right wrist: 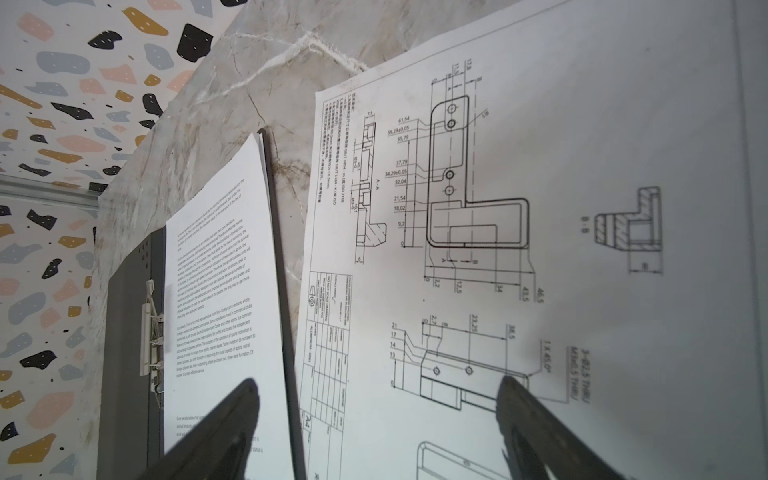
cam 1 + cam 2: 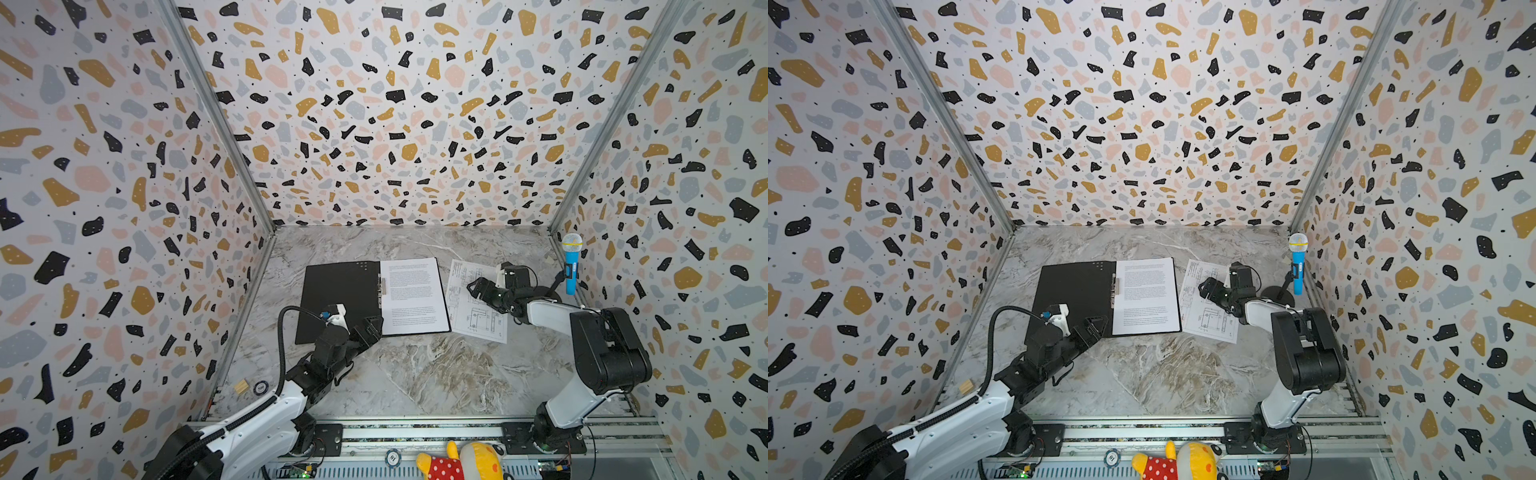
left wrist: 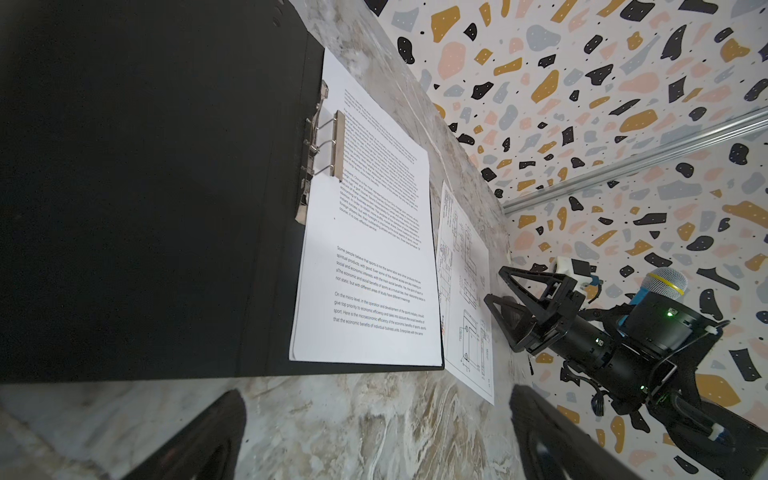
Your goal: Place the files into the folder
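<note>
The folder (image 2: 336,291) lies open and flat on the marble table, black inside up, with a metal clip (image 3: 320,149) at its spine. White text sheets (image 2: 413,295) rest on its right half. A sheet with line drawings (image 2: 473,311) lies on the table just right of the folder. My left gripper (image 2: 373,328) is open and empty at the folder's near edge, over bare table (image 3: 376,399). My right gripper (image 2: 475,289) hangs open just above the drawing sheet (image 1: 540,208), with nothing between its fingers (image 1: 377,382).
A blue toy microphone (image 2: 572,266) stands on a stand at the back right, close behind the right arm. A small wooden block (image 2: 241,386) and a round token (image 2: 260,387) sit at the front left. A plush toy (image 2: 461,463) lies on the front rail. Patterned walls enclose three sides.
</note>
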You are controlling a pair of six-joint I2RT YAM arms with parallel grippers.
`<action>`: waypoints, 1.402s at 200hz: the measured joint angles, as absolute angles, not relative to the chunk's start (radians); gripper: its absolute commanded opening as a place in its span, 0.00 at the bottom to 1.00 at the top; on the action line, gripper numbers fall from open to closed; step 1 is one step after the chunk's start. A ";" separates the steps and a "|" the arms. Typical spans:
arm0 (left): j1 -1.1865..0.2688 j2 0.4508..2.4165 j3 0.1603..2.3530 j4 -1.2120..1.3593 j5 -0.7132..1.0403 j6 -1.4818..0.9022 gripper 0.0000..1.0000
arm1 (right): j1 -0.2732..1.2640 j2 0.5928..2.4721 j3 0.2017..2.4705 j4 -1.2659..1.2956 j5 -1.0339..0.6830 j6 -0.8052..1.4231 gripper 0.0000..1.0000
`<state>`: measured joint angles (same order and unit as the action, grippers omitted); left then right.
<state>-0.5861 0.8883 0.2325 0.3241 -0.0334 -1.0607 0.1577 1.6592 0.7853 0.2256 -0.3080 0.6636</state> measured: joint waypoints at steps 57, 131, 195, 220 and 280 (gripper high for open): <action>-0.611 0.926 0.263 0.341 -0.034 -1.058 1.00 | 0.121 1.638 0.728 0.210 -0.328 0.645 0.90; -0.635 0.956 0.296 0.361 -0.035 -1.051 1.00 | 0.089 1.569 0.650 0.208 -0.340 0.617 0.90; -0.673 1.023 0.355 0.379 -0.035 -1.032 1.00 | 0.051 1.493 0.573 0.208 -0.350 0.591 0.91; -0.695 1.079 0.397 0.392 -0.033 -1.022 1.00 | 0.034 1.461 0.545 0.206 -0.358 0.581 0.91; -0.731 1.294 0.583 0.429 0.002 -0.941 1.00 | 0.011 1.325 0.529 0.149 -0.371 0.553 0.91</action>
